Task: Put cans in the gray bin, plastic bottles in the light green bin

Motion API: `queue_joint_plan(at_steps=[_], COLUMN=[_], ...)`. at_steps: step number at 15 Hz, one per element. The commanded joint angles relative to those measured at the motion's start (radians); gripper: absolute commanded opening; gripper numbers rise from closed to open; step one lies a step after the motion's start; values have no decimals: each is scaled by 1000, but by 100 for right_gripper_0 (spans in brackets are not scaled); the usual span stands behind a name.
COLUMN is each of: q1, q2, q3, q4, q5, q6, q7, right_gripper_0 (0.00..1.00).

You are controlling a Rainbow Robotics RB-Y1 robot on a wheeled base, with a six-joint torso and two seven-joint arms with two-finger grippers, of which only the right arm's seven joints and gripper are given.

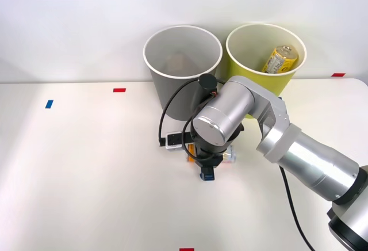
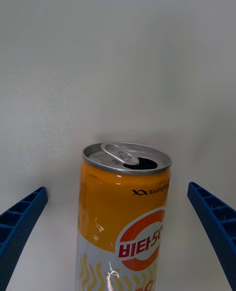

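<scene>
The right end effector [image 2: 118, 232] hangs low over the white surface [image 1: 86, 176], its blue ribbed fingers [image 2: 19, 222] spread apart on either side of the slim orange-and-silver drink can [image 2: 123, 217] lying there, just before the round gray bin [image 1: 183, 67].

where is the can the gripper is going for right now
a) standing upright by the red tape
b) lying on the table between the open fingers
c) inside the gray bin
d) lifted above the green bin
b: in the wrist view the can lies on the table with a blue finger apart from it on each side, unclamped.
</scene>
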Motion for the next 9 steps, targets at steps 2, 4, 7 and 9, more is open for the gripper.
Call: queue_joint_plan(at_steps=[2,4,7,9], q1=[0,0,0,0], q2=[26,26,14,-2], q3=[0,-4,-37,-42], q4=[35,35,34,4], q5=[38,35,-8,-20], q6=[0,0,2,3], q7=[-1,-1,-1,-6], right_gripper_0=[100,48,0,0])
